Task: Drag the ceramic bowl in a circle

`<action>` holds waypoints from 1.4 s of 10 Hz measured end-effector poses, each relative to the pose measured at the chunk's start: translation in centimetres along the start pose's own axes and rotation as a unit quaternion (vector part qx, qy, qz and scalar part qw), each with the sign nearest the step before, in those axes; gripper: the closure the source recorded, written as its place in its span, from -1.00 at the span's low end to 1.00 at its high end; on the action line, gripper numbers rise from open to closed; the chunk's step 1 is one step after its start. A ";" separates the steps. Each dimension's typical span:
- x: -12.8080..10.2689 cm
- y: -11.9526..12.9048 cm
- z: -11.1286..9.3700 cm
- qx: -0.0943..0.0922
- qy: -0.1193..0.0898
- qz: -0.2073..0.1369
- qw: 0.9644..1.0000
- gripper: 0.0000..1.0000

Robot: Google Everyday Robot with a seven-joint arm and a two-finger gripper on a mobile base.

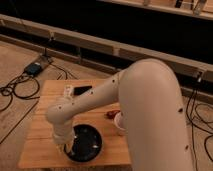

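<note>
The ceramic bowl (85, 144), round, shallow and black with a glossy inside, sits on the wooden table (45, 125) near its front edge. My gripper (64, 145) reaches down at the bowl's left rim and is shut on that rim. The big white arm (145, 110) comes in from the right and hides the table's right part.
A small white cup (120, 123) stands just right of the bowl, with a small red thing (110, 114) behind it. A black phone (82, 90) and a white object (68, 90) lie at the table's back. Cables (17, 90) run over the floor at left.
</note>
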State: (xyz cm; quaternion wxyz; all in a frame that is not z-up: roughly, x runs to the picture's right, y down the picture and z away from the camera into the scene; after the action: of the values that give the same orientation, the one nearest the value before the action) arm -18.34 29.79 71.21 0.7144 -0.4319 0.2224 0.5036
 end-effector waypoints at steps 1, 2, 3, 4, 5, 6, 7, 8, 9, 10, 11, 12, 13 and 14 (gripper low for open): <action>-1.5 -3.3 0.0 0.004 -0.008 0.032 0.999 1.00; -2.8 -5.0 0.1 0.008 -0.012 0.044 0.999 1.00; -4.4 -6.5 0.1 0.013 -0.017 0.051 0.998 1.00; -6.3 -7.3 0.0 0.019 -0.024 0.052 0.998 1.00; -8.3 -7.0 -0.2 0.023 -0.030 0.045 0.998 1.00; -10.3 -5.9 -0.5 0.027 -0.036 0.031 0.999 1.00; -11.4 -4.9 -0.8 0.029 -0.040 0.018 0.999 1.00; -12.5 -3.3 -1.1 0.031 -0.044 0.000 0.999 1.00; -13.0 -1.9 -1.2 0.033 -0.048 -0.018 0.998 1.00; -13.2 -0.3 -1.4 0.036 -0.050 -0.037 0.997 1.00; -13.1 0.4 -1.5 0.040 -0.051 -0.049 0.997 0.94; -12.8 0.2 -1.4 0.044 -0.050 -0.049 0.997 0.79; -12.3 -0.4 -1.3 0.046 -0.048 -0.044 0.997 0.60; -11.8 -0.9 -1.4 0.046 -0.047 -0.040 0.997 0.41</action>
State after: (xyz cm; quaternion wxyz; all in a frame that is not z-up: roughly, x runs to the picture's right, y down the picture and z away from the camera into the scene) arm -22.03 22.29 79.74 0.7626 -0.3828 0.1941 0.4839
